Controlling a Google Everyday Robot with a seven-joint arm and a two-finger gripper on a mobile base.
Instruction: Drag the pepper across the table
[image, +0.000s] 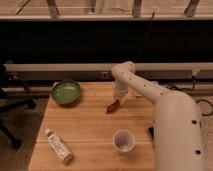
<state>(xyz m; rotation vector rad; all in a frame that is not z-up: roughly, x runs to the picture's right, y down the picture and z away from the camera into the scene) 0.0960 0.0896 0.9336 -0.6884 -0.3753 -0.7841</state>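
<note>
The pepper (112, 106) is a small dark red-brown chili held tilted in my gripper at the wooden table (85, 130), right of the middle. My gripper (119, 98) hangs from the white arm straight above the pepper's upper right end, holding it by that end. The arm reaches in from the right over the table's far side.
A green bowl (66, 92) sits at the table's far left. A white cup (123, 140) stands near the front, below the pepper. A white bottle (59, 146) lies at the front left. A black office chair (10, 107) stands left of the table.
</note>
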